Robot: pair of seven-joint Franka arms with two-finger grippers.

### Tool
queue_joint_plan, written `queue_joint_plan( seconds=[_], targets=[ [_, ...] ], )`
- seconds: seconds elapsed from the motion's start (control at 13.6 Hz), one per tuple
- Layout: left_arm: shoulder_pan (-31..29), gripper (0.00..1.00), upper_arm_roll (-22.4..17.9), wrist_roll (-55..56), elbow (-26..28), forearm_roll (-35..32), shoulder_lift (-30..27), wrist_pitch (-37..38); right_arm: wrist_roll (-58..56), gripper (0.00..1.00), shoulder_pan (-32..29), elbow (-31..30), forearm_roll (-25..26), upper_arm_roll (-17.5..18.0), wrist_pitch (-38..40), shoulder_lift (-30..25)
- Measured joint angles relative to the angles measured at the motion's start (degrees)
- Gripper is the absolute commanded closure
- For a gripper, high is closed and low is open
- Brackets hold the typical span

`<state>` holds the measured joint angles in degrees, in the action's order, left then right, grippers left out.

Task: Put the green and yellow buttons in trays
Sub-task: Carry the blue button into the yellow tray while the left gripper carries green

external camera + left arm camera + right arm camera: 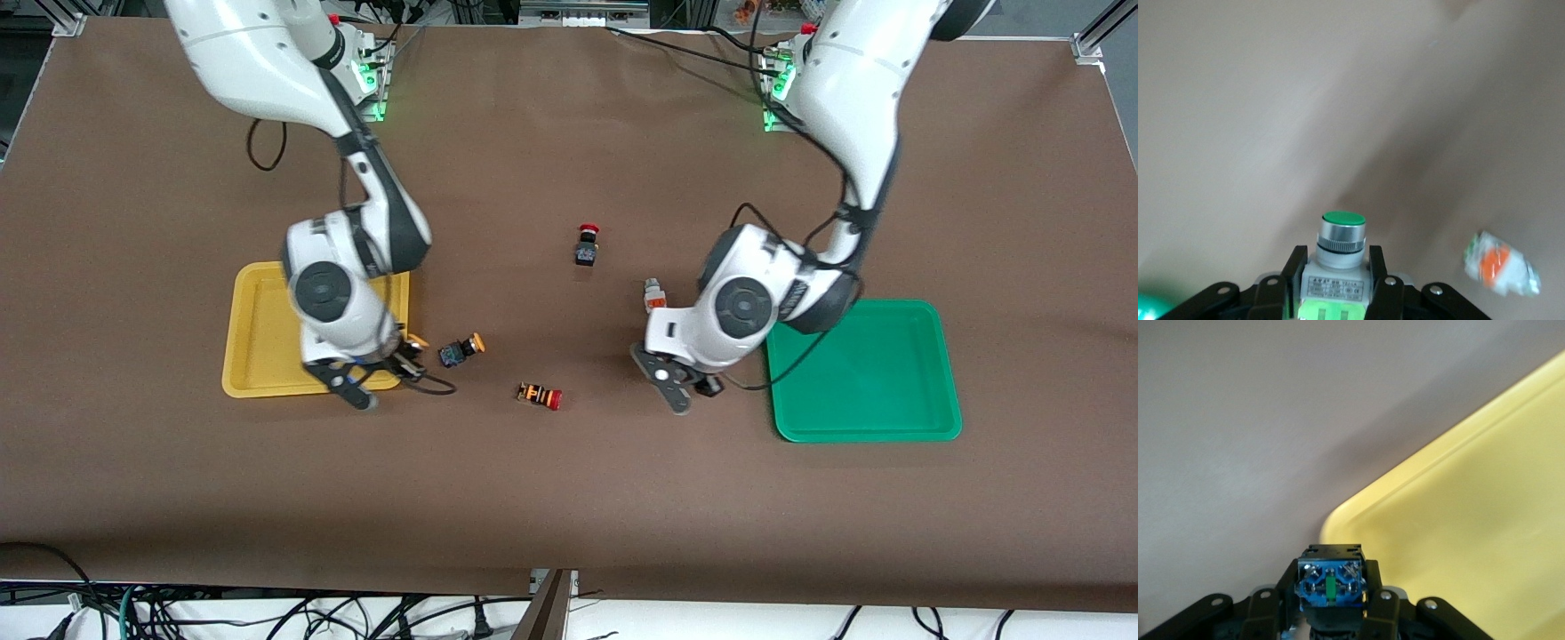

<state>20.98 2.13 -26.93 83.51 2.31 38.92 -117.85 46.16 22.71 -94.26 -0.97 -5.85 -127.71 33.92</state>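
Note:
My right gripper [382,373] is shut on a black-blue switch [1330,583], blue end outward, its cap yellow. It hangs over the corner of the yellow tray [267,338], which also shows in the right wrist view [1471,520]. My left gripper [692,387] is shut on a white-silver switch with a green cap [1338,267], over the brown table beside the green tray [871,373]. A yellow-capped black-blue switch [460,349] lies beside the yellow tray. A white switch with an orange block [654,296] lies near my left gripper and shows in the left wrist view [1498,263].
A red-capped black switch [586,244] stands mid-table. A red-capped switch with an orange-black striped body [540,396] lies nearer the front camera, between the two grippers. Both trays hold nothing that I can see. Cables hang by both wrists.

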Motion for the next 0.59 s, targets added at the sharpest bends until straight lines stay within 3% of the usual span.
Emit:
queue_joint_plan(
  seconds=[0.22,0.29,0.37,0.52,0.59],
  targets=[
    [-8.0,1.0,-0.2,1.6,0.1,0.0,-4.8,10.7,-8.5,1.0,-3.8,-1.0,-0.3,0.0,2.3,-1.6],
    [-10.7,1.0,-0.3,1.6,0.2,0.0,-5.2,12.6,-10.4,0.94,-4.3,-2.1,-0.3,-0.1,2.4,-1.8],
    [-13.1,1.0,-0.3,1.5,0.6,0.0,-5.2,13.4,-12.6,0.7,-4.7,-3.5,-0.3,-0.3,2.4,-2.1],
    [-16.6,1.0,-0.3,-0.4,2.5,-0.1,-4.2,13.1,-17.6,0.56,-6.1,-7.6,-0.3,-0.9,2.3,-3.4],
    [-18.0,1.0,-0.3,-2.6,3.4,-0.1,-3.2,11.8,-19.8,0.23,-7.1,-10.0,-0.3,-1.1,1.9,-4.5]
  ],
)
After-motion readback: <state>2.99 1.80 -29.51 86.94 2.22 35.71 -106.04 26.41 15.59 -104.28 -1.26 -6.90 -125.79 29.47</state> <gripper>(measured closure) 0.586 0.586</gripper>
